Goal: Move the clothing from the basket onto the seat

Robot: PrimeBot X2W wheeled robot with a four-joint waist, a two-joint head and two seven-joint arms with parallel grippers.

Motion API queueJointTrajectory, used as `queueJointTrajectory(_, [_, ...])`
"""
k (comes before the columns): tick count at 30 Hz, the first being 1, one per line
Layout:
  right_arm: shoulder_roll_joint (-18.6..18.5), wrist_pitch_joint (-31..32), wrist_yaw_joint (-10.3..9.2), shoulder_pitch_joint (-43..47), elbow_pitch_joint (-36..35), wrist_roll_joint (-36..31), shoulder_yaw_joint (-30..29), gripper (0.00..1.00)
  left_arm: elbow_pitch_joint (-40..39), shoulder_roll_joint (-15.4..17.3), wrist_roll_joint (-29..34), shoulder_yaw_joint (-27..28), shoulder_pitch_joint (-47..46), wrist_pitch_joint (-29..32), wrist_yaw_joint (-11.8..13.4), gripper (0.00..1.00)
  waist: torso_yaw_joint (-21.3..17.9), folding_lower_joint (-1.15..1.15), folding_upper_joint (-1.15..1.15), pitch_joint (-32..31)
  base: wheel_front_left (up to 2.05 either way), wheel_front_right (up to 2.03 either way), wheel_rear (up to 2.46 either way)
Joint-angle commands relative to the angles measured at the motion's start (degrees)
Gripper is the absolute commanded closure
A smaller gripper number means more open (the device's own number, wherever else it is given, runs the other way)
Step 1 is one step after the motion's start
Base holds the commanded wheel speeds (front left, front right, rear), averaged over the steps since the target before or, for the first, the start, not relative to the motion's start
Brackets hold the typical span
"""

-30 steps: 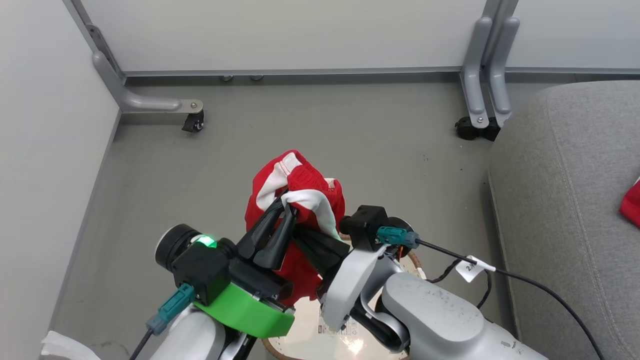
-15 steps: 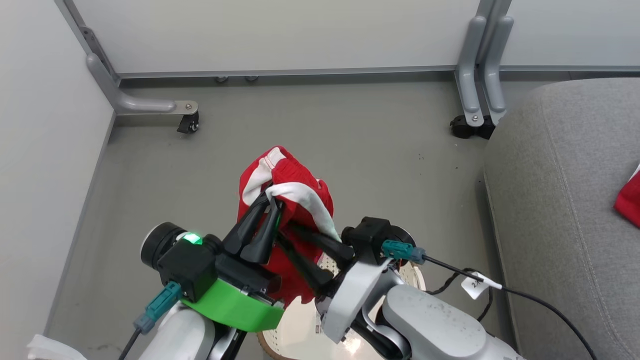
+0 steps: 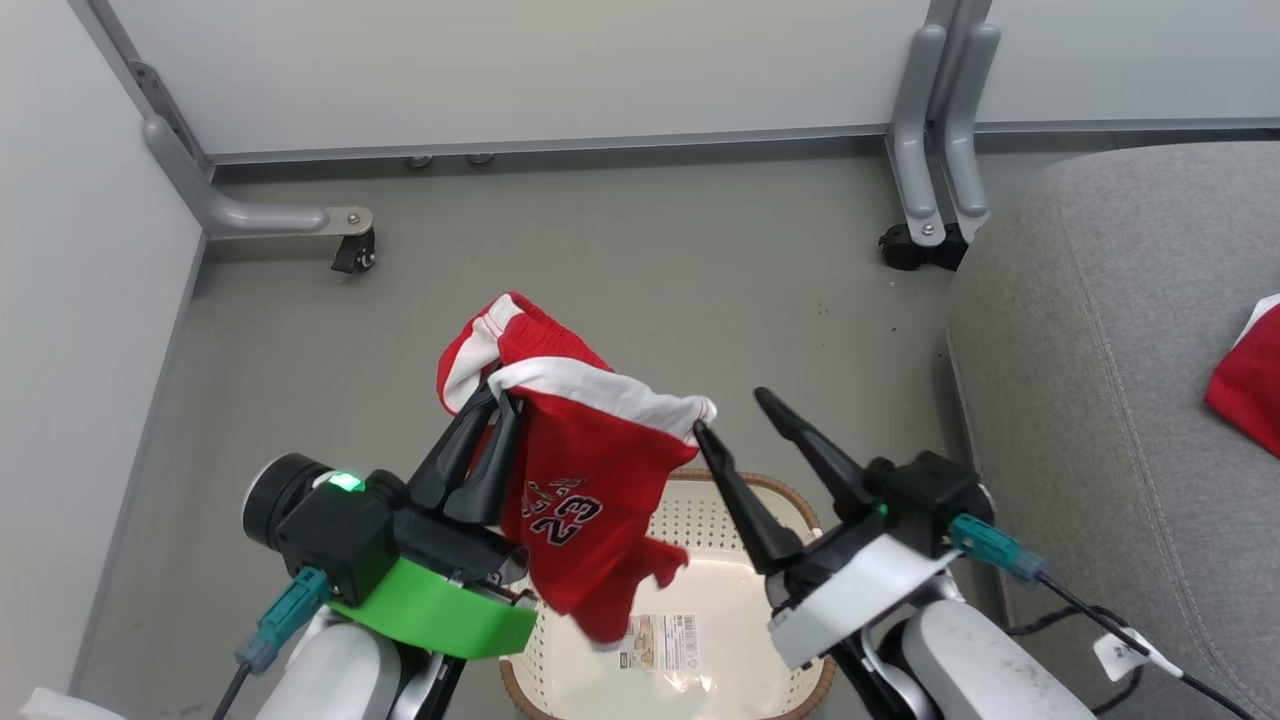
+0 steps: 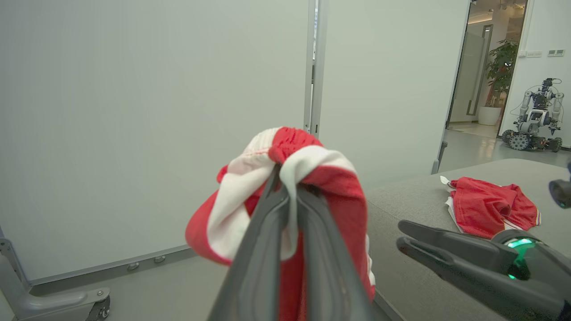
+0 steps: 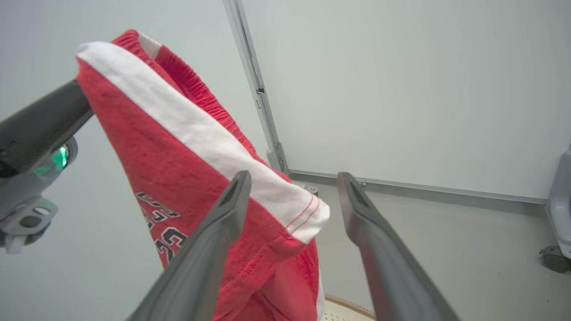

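My left gripper (image 3: 497, 405) is shut on the white-trimmed red jersey (image 3: 575, 490) numbered 23, which hangs above the cream basket (image 3: 740, 500). The wrist view shows the same grip (image 4: 285, 178) on bunched fabric (image 4: 330, 178). My right gripper (image 3: 728, 413) stands open just right of the jersey, its left finger touching the white hem (image 5: 285, 200). The second red garment (image 3: 1245, 385) lies on the grey seat (image 3: 1090, 400), also visible in the left wrist view (image 4: 488, 209). The basket's bottom sticker (image 3: 660, 640) shows.
A white partition wall with grey wheeled feet (image 3: 350, 250) (image 3: 905, 250) runs along the back. Grey floor (image 3: 650, 270) lies between it and the basket. Another robot (image 4: 535, 116) stands far off in a doorway.
My right gripper has let go of the jersey, opened and swung right. The jersey now hangs unfolded from my left gripper, showing its number. The head camera has turned right.
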Motion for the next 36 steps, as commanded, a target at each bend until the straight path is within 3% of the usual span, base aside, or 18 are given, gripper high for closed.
queueJointTrajectory(1, [-0.32,0.11,-0.02,1.80,-1.22,-1.22,-1.90,0.00,-0.01,0.29,0.22,0.29,0.85,-0.18,0.21,1.00,-0.36,0.00,0.00,-0.25,0.00,0.00,0.00])
queueJointTrajectory(10, [-0.09,5.56,-0.01,10.93,-10.34,-8.28,-20.41,0.00,0.10,0.65,0.45,0.79,2.03,-0.17,0.35,1.00,-1.92,0.00,0.00,-0.99,0.00,0.00,0.00])
queueJointTrajectory(16, [0.04,9.52,-0.02,16.28,-15.96,-11.33,-27.73,0.00,0.23,0.72,0.32,0.70,2.61,-0.17,0.26,1.00,-2.45,0.00,0.00,-1.45,0.00,0.00,0.00])
queueJointTrajectory(24, [0.19,13.13,-0.01,21.76,-21.52,-12.23,-29.71,0.00,0.39,0.97,-0.15,0.81,3.49,-0.17,0.51,1.00,-3.00,0.00,0.00,-2.18,0.00,0.00,0.00])
queueJointTrajectory(36, [0.62,14.45,-0.02,22.59,-23.35,-11.12,-28.54,0.00,0.36,1.50,-0.35,0.65,2.89,-0.05,0.83,1.00,-3.34,0.00,0.00,-1.59,0.00,0.00,0.00])
